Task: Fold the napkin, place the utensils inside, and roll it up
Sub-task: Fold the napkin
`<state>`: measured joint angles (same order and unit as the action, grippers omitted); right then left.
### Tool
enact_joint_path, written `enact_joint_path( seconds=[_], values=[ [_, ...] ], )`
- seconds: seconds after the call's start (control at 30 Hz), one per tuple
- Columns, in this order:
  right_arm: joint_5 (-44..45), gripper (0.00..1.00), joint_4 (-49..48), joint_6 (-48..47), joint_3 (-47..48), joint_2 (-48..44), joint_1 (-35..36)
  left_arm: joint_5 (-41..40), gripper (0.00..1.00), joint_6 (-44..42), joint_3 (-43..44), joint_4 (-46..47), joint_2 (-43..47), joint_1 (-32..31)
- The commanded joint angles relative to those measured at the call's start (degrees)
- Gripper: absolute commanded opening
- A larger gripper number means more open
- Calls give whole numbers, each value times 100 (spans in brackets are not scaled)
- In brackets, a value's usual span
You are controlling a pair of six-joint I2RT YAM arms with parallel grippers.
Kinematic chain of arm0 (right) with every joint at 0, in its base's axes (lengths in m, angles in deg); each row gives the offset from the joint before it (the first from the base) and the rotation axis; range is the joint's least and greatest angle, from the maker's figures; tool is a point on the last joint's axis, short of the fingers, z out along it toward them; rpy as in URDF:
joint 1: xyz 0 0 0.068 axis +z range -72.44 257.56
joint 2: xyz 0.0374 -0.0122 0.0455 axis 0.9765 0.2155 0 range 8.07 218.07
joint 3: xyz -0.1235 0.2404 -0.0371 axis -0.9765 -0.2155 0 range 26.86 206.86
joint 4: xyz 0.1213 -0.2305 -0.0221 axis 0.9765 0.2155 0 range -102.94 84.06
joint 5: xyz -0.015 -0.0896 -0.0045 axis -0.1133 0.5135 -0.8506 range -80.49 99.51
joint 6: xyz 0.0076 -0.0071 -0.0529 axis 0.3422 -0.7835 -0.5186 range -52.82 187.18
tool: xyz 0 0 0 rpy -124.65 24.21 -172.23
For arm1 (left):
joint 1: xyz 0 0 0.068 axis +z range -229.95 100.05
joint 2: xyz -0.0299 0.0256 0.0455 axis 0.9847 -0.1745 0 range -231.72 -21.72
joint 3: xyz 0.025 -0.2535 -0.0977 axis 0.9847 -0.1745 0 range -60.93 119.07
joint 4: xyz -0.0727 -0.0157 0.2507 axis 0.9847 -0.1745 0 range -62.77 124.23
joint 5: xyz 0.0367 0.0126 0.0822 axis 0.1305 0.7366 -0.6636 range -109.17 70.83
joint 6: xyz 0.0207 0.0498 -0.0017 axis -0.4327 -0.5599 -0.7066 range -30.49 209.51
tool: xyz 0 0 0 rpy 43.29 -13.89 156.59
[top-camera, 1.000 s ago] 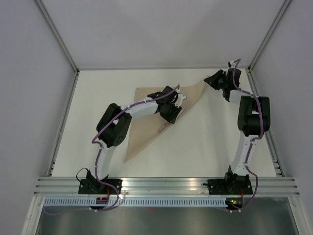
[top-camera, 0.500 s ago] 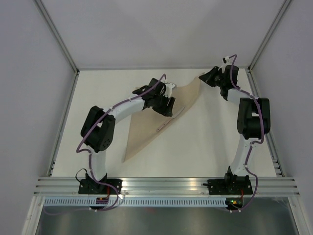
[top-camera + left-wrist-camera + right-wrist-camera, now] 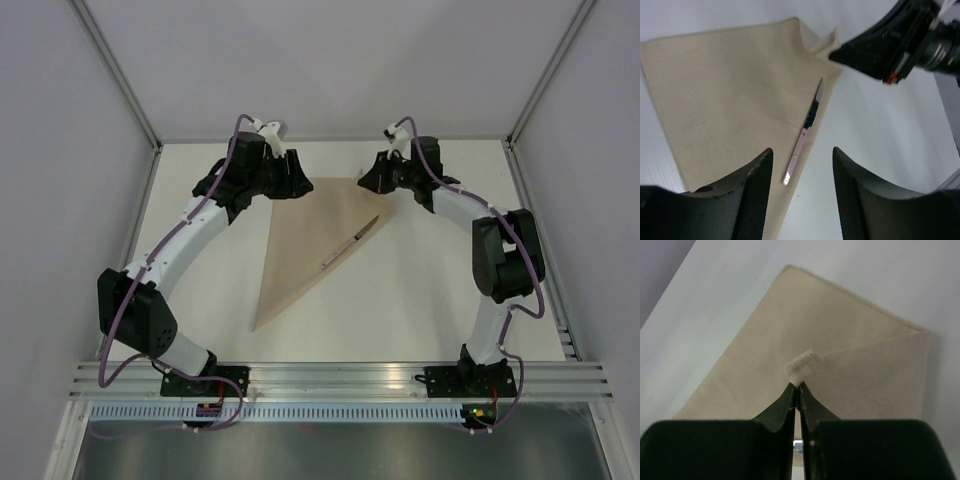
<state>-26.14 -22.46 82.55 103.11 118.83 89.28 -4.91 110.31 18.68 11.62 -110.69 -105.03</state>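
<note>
Three views, one overhead and two wrist-mounted.
The top camera looks down from high behind the near edge over the whole table [image 3: 440, 290]; both wrist cameras look steeply down from close by, the right nearest, all three sharing the napkin [image 3: 300, 240].

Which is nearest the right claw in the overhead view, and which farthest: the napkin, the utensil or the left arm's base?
1. napkin: its far corner is pinched in the right gripper.
2. utensil: lies along the napkin's right edge, just below the gripper.
3. left arm's base: at the table's near-left edge.
</note>
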Motion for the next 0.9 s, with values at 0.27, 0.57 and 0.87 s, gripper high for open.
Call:
enact_joint_path(
  seconds=[0.27,0.57,0.87],
  values=[
    [234,8,1620,-3136,-452,-810,1937,-222,55,592,-25,-613,907,196],
    [692,11,1971,-3814,-848,-907,2466,-143,55,531,-34,-683,934,223],
    [832,16,1963,-3779,-805,-644,2686,-99,54,531,-139,-683,837,223]
  ],
)
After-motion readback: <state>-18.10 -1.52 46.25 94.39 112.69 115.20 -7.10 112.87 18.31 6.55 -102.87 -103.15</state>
